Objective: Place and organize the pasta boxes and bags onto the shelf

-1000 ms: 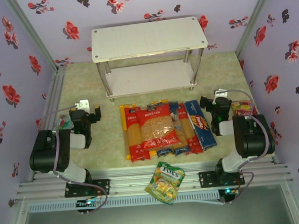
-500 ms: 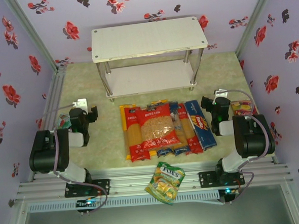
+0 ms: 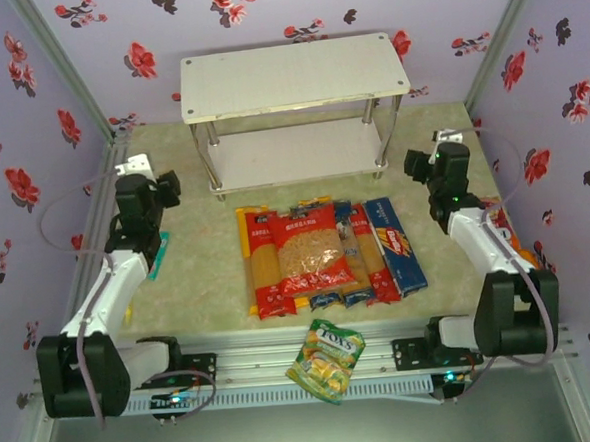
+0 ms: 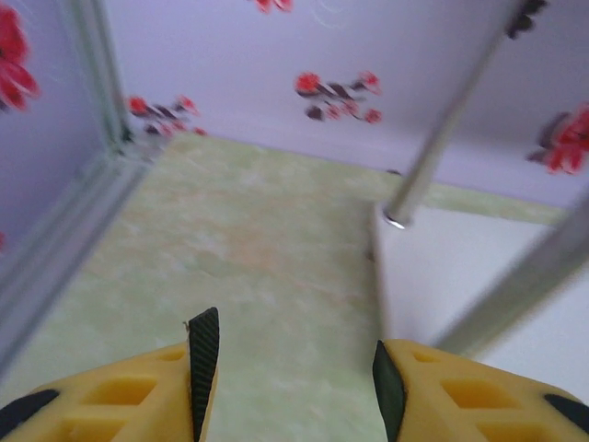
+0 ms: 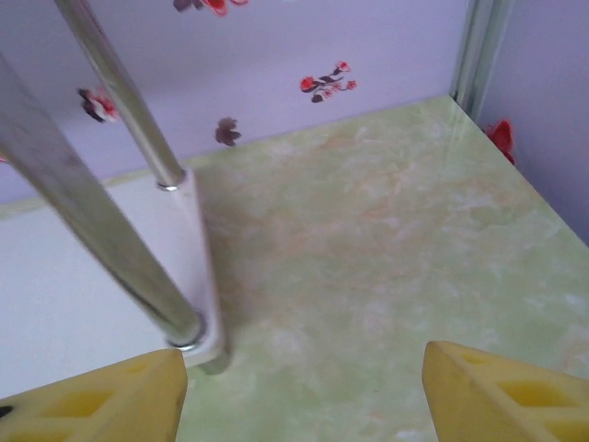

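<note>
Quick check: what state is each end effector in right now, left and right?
Left end effector: open, nothing held.
Right end effector: open wide, nothing held.

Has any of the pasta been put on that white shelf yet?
No, both boards of the shelf are bare, and the pasta packs all lie side by side on the table in front of it.

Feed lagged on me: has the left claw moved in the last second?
Yes. The left claw rose almost straight up and now sits about level with the shelf's front legs.
</note>
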Controlling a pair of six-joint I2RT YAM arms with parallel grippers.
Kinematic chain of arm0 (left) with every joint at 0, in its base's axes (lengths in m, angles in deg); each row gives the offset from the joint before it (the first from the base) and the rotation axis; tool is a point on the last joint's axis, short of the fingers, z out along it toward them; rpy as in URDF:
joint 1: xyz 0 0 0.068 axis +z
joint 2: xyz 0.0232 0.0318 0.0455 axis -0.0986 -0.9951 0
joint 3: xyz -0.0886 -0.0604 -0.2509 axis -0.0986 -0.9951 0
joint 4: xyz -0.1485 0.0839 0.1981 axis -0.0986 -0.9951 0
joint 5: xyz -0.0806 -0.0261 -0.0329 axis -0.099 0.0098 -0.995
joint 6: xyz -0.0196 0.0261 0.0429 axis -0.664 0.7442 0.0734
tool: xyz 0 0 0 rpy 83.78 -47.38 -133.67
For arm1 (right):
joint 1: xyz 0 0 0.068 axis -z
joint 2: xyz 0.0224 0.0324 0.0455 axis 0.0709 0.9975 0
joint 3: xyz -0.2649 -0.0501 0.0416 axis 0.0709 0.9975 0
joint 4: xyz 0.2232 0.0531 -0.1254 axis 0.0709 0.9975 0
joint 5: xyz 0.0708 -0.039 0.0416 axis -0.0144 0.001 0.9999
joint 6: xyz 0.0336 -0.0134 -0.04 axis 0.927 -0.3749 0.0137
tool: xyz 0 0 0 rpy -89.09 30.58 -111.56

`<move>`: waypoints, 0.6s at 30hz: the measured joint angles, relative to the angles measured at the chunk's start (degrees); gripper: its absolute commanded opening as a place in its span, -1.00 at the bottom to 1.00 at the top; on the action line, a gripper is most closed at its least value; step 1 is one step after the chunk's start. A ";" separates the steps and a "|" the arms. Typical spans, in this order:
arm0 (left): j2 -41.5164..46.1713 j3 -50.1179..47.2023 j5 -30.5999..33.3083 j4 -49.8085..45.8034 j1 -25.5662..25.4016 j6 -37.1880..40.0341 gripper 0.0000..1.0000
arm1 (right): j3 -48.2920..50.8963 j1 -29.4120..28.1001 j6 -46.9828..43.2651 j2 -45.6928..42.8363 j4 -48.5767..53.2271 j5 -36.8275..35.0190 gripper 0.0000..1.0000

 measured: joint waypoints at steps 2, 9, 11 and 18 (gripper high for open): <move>0.83 0.39 -0.39 -4.81 -3.28 -2.60 -0.03 | -1.16 -1.97 1.81 -2.25 5.73 0.07 0.51; 1.07 2.10 -0.96 -17.14 -13.60 -10.45 0.01 | 1.31 -14.93 9.46 -10.97 27.82 -2.36 0.59; 1.05 2.10 -0.98 -18.99 -14.14 -12.07 0.02 | 2.58 -16.41 12.26 -13.31 32.63 -3.19 0.60; 0.63 2.86 -2.40 -24.04 -17.05 -15.08 0.02 | 6.80 -18.34 19.52 -17.35 43.28 -5.49 0.66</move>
